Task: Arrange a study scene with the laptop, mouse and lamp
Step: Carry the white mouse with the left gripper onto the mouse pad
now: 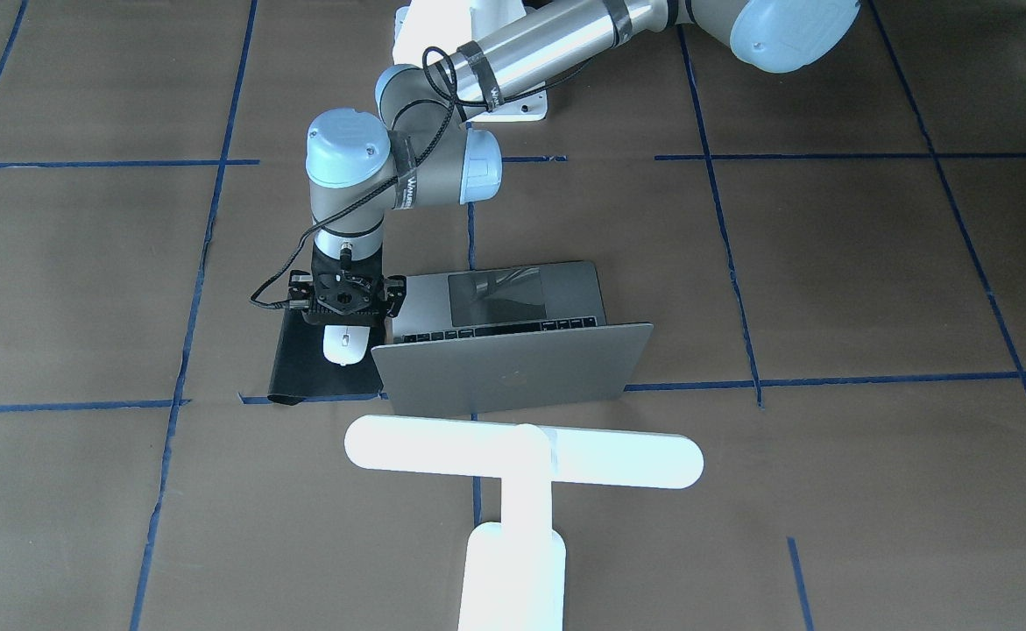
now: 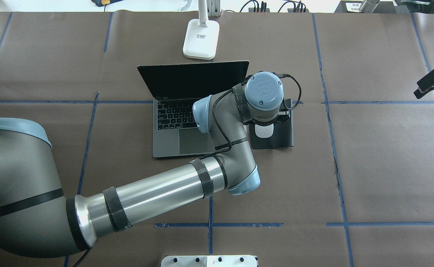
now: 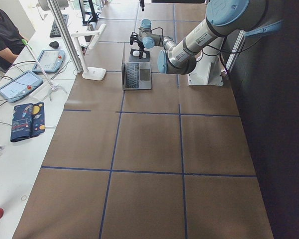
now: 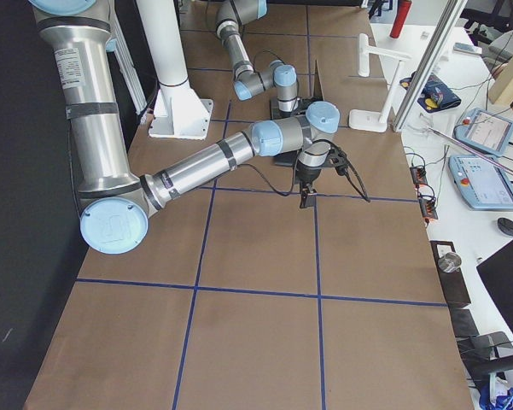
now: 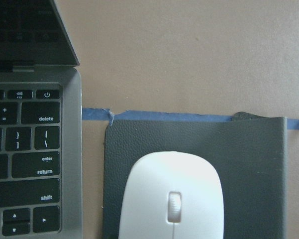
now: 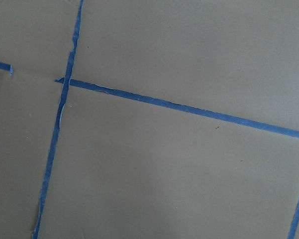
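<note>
Mouse (image 5: 171,199) lies flat on the black mat (image 5: 249,149), just beside the laptop (image 2: 165,145) on its right, where a user's hand would fall. Your left gripper (image 1: 348,302) still holds it between its fingers, so I'd judge this piece nearly placed. Past the keyboard the lid stands open toward the robot, and beyond it the lamp (image 1: 521,460) sits upright with its bar across the back of the screen, likely to light the keys. Farther along the table (image 6: 189,174) your right gripper (image 4: 306,195) hangs out of the way, and its fingers are parted.
</note>
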